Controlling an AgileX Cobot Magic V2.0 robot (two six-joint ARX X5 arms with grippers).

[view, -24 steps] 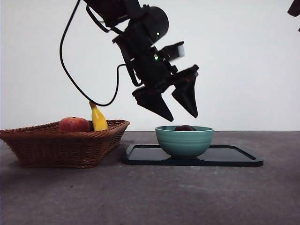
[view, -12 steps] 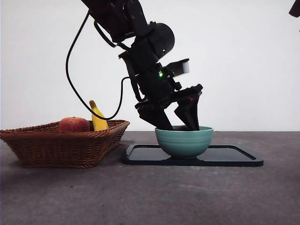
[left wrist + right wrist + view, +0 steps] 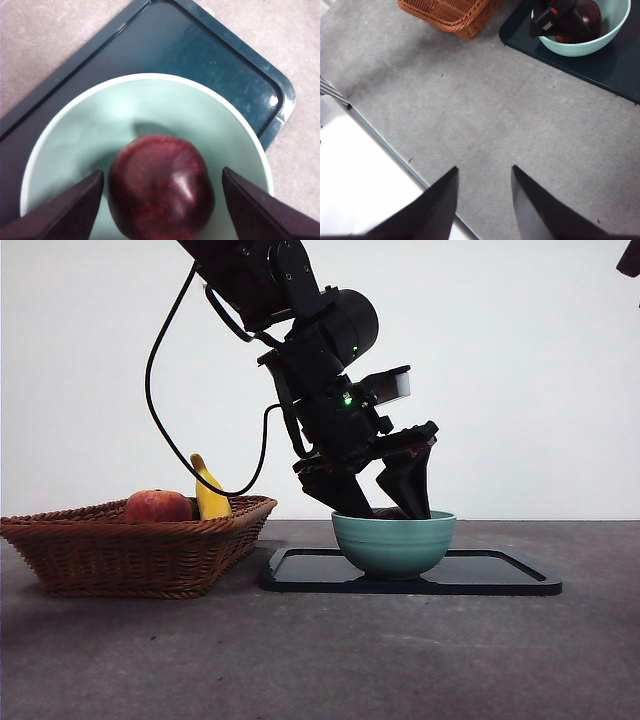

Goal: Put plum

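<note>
Black jaws of the left gripper (image 3: pixel 160 200) stand spread inside the bowl (image 3: pixel 393 541), 1 on each side of the plum (image 3: pixel 161 187), each with a gap to the fruit in the left wrist view. The plum lies at the bottom of the pale green bowl; it is close to round, so no long axis can be told, and a bright glint shows on its dark maroon skin. In the front view the jaw tips dip below the bowl's rim and only a sliver of the plum shows between them. The bowl stands on a dark tray (image 3: pixel 500 575) that lies flat on the grey counter (image 3: pixel 320 660). Just beside the tray sits a woven basket (image 3: pixel 130 555) holding a red-orange fruit (image 3: pixel 157 506) and a banana (image 3: pixel 209 494), which stands up against the basket's far side. A black cable (image 3: pixel 160 400) loops down from the arm over the basket. The right gripper (image 3: pixel 482 200) hangs with its jaws apart over bare counter, well away from the bowl. No writing can be read anywhere.
</note>
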